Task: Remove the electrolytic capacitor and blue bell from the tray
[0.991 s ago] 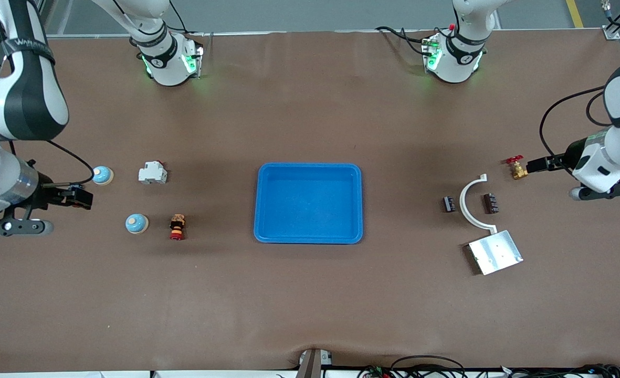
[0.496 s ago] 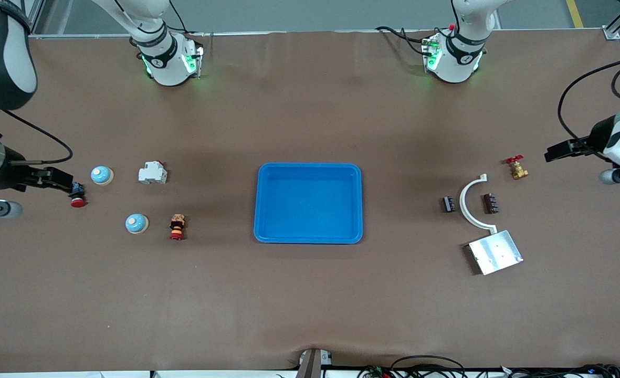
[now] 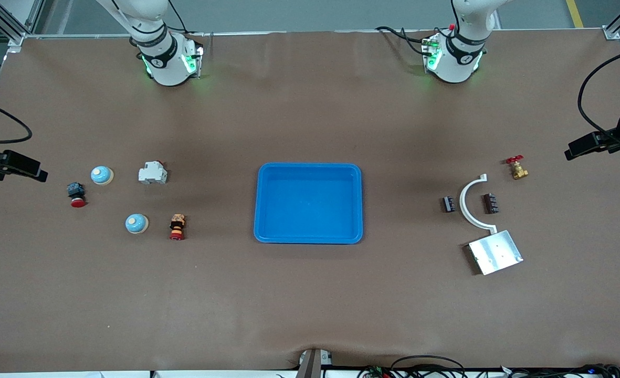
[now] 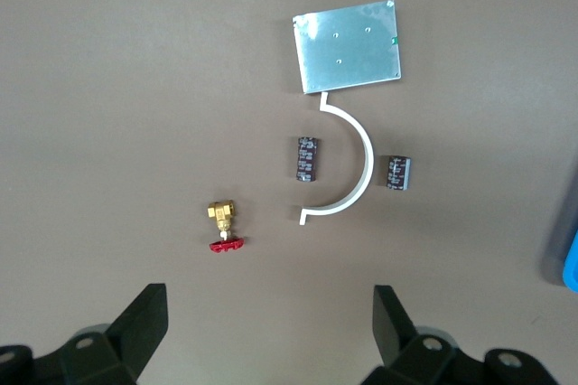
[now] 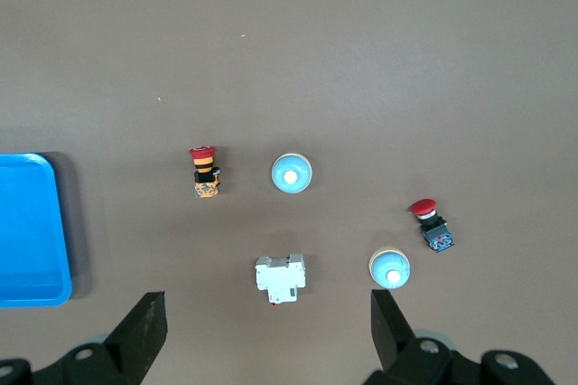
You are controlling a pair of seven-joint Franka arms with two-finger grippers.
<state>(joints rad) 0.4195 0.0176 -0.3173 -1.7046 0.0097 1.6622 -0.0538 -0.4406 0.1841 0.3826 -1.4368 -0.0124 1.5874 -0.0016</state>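
Observation:
Two blue bells (image 3: 102, 175) (image 3: 136, 223) sit toward the right arm's end of the table; the right wrist view shows them too (image 5: 389, 267) (image 5: 292, 173). Two black capacitors (image 3: 449, 203) (image 3: 491, 203) lie on either side of a white curved piece (image 3: 471, 207) toward the left arm's end, and appear in the left wrist view (image 4: 398, 173) (image 4: 307, 159). A blue tray (image 3: 263, 202) stands empty in the middle. My right gripper (image 3: 34, 170) (image 5: 266, 331) hangs open and empty over its end of the table. My left gripper (image 3: 575, 149) (image 4: 271, 326) is open and empty above its end, beside the valve.
Near the bells lie a white breaker (image 3: 152, 173), a red push button (image 3: 76, 194) and a striped stop button (image 3: 177, 227). A brass valve with a red handle (image 3: 517, 168) and a metal plate (image 3: 495, 252) lie near the capacitors.
Both arms have drawn back outward toward the table's ends. The right gripper's retreat uncovered the red push button; the left gripper moved away from the valve. Nothing on the table shifted.

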